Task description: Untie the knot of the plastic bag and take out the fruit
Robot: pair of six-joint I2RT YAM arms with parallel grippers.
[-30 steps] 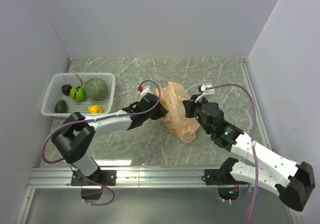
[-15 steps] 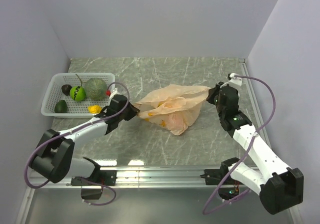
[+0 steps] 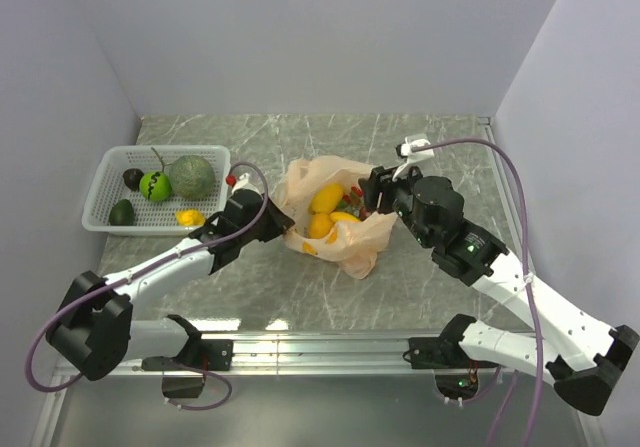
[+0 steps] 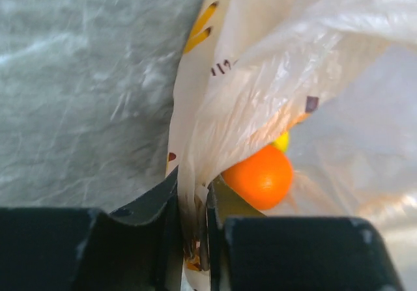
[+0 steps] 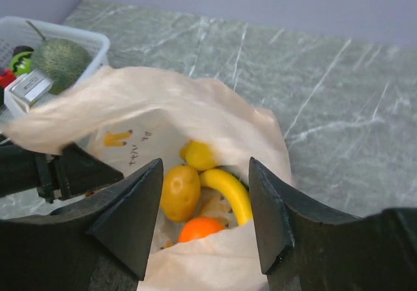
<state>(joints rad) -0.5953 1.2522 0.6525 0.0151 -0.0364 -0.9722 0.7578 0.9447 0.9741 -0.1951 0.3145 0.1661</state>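
Top view: left gripper (image 3: pixel 280 224) tips were buried in plastic bag (image 3: pixel 352 250) rim, right gripper (image 3: pixel 372 199) spread unreadable; left wrist: it clamped bag film, orange (image 4: pixel 259 176) half-veiled just beyond the tips; right wrist: fingers (image 5: pixel 130 213) stood spread, fruit (image 5: pixel 225 187) lay in the open bag between them.

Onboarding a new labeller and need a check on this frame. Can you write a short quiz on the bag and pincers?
1. True or false: the left pincer is shut on the film of the thin translucent pale-orange plastic bag.
2. In the right wrist view, which of these lies inside the bag? A: a curved yellow banana. B: a whole pineapple. C: a white egg.
3. Fill in: the right pincer, above the bag's mouth, is ____.
Key: 1 true; 2 A; 3 open.
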